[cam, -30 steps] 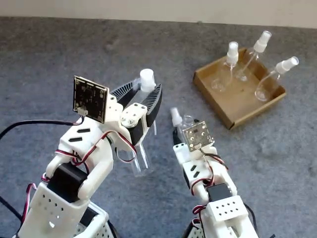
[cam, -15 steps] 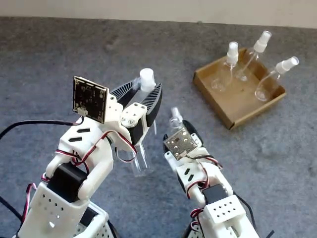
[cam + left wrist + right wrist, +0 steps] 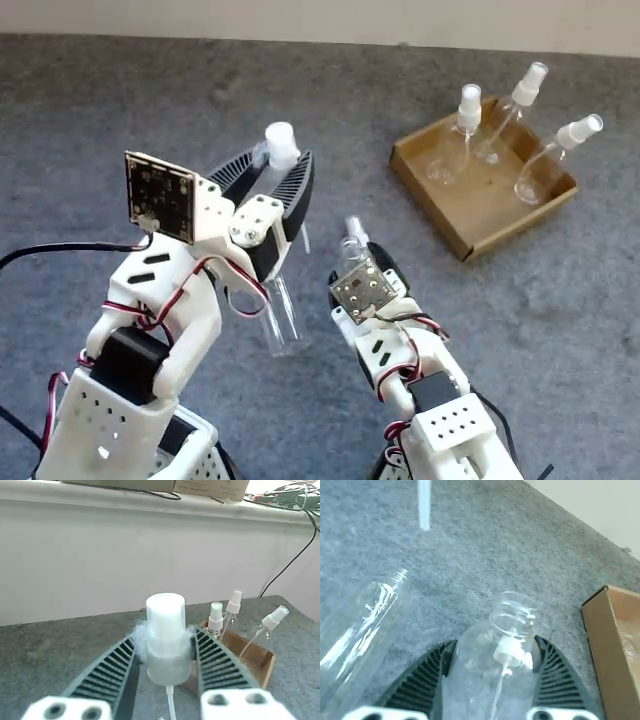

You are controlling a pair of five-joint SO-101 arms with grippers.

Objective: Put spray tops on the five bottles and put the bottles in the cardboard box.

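Cardboard box [image 3: 480, 215], far right of tabletop [image 3: 120, 100], open room around: three capped bottles [image 3: 452, 150]. Left gripper [image 3: 167, 645] clamps one spray top [image 3: 165, 625]; right gripper [image 3: 492, 655] clasps one uncapped bottle [image 3: 505, 630].

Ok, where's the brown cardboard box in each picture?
High view: brown cardboard box at the upper right.
Left wrist view: box beyond the held white spray top.
Right wrist view: its corner beside the held clear bottle.
Shared landmark: grey tabletop.
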